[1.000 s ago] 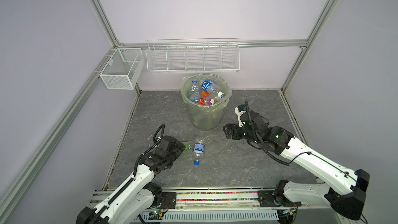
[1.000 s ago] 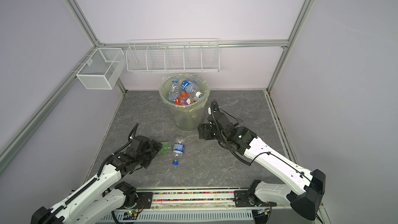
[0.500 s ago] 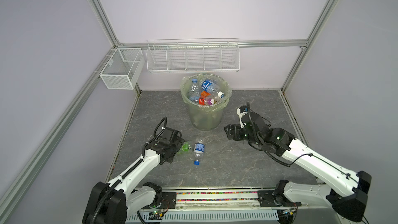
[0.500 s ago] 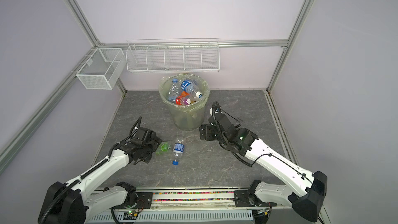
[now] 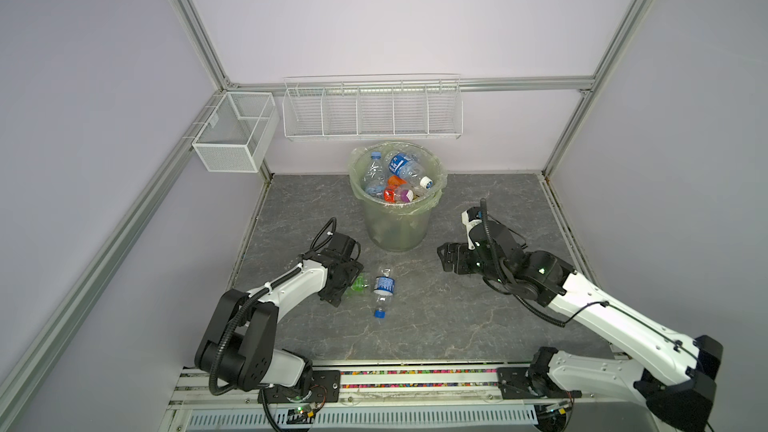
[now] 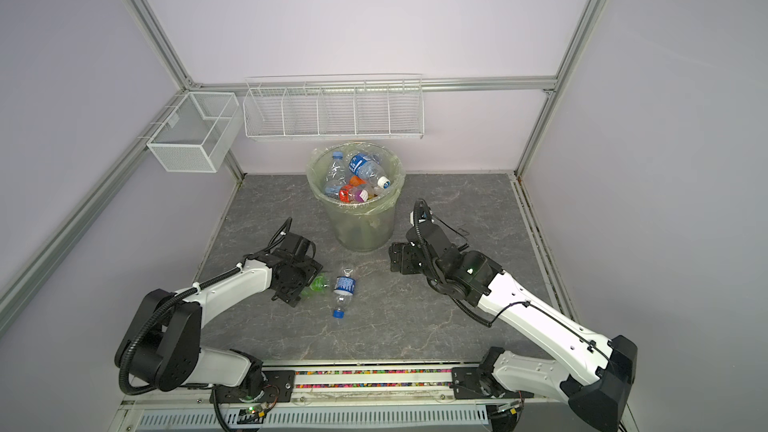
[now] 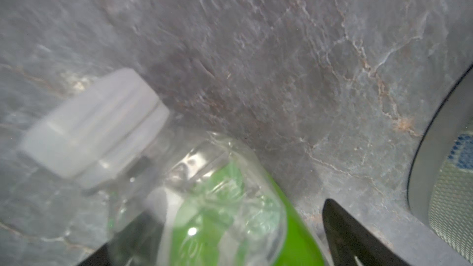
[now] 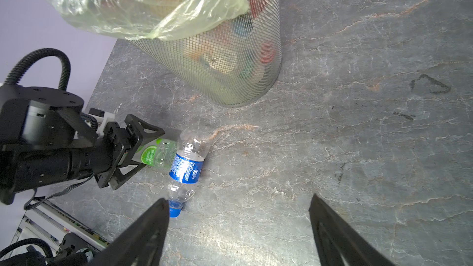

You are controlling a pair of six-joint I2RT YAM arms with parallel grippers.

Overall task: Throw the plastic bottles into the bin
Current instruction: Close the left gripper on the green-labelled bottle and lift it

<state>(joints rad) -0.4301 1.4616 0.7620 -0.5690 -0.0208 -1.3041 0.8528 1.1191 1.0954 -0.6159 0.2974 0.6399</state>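
Starting with both top views, the bin [image 5: 395, 230] [image 6: 361, 230] is seen upright and heaped with bottles [image 5: 399, 176]. Two more are found on the floor [image 5: 415, 326] on the arms' side of the bin: a green bottle [image 5: 358, 284] [image 6: 318, 284] and a blue bottle [image 5: 383, 288] [image 6: 345, 288], touching or nearly so. The blue one's long axis is pointed at the bin, cap away from it. The green one is laid across that line, on the left arm's side. The left gripper [image 5: 347, 288] [image 6: 306, 286] is set around the green bottle. The right gripper [image 5: 446, 257] [image 6: 395, 259] is held farther from both bottles, beside the bin's foot.

In the left wrist view, the green bottle [image 7: 225, 213] is shown between the fingers [image 7: 345, 239], its long axis slanting across them towards the upper left, white cap [image 7: 94, 124] farthest. A gap is seen beside one finger, so the jaws are judged spread, not yet clamped.

In the right wrist view, the left gripper [image 8: 153, 149] is seen straddling the green bottle [image 8: 156, 152] short of the bin [image 8: 230, 60], with the blue bottle [image 8: 185, 167] just beyond. The right gripper [image 8: 238, 198] is spread wide and empty. Closing on the green bottle is judged the step in hand, and the blue one may be nudged.
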